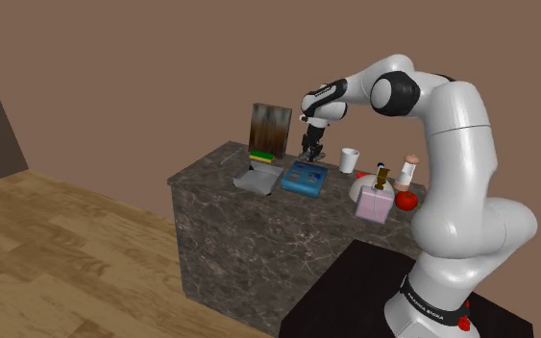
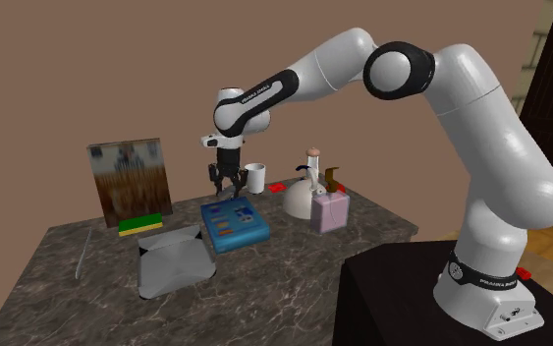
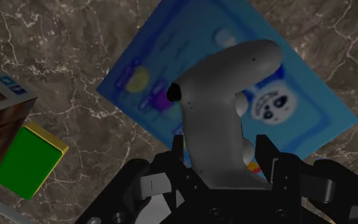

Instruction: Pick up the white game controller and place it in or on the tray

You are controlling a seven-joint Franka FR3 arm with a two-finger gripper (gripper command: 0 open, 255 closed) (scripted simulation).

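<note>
My gripper [image 3: 222, 153] is shut on the pale grey-white game controller [image 3: 219, 121], clasping its lower end so that the grip sticks out past the fingers. It hangs a little above the far end of a flat blue box with a panda picture [image 3: 298, 102]. In the shoulder view the gripper [image 1: 307, 154] hovers over that blue box [image 1: 304, 178]. A grey tray [image 1: 257, 180] lies just beside the box on the shoulder view's left. In the second exterior view the gripper [image 2: 227, 187] sits above the blue box [image 2: 234, 223], and the grey tray [image 2: 173, 260] lies nearer the counter's front.
An upright picture-covered box [image 1: 270, 127] and a green-yellow block [image 1: 261, 155] stand behind the tray. A white mug [image 1: 349, 159], a pink carton [image 1: 375, 204], a bottle [image 1: 408, 171] and a red item [image 1: 408, 200] crowd the dark marble counter [image 1: 220, 206] toward the stand.
</note>
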